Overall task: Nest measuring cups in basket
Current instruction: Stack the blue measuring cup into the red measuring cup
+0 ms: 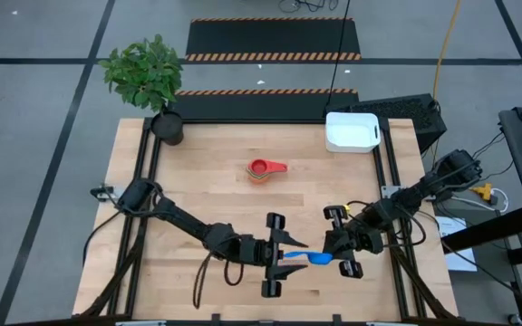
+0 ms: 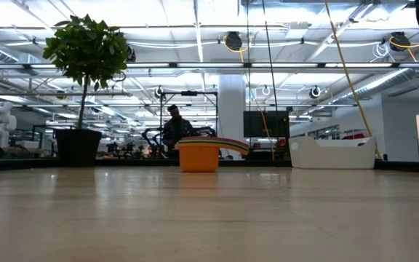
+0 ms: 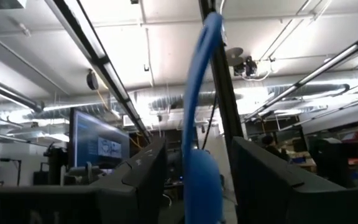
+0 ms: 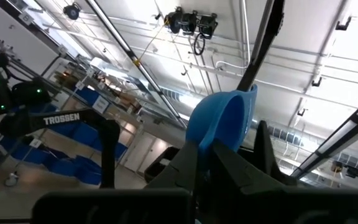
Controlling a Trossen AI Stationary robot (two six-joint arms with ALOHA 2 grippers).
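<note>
While both arms meet at the table's near edge, the lines run near to far:

Blue cup: held up between the two grippers.
Left gripper: fingers part-way apart around it.
Right gripper: fingers pinched narrow on the cup at the bowl.
Handling: light, stiff, likely slick plastic; I'd grip the handle.
Stacked cups: red on top, mid-table.
Basket: far right corner.
Table: pale wood planks.
Room: plant pot far left, workshop beyond.
</note>
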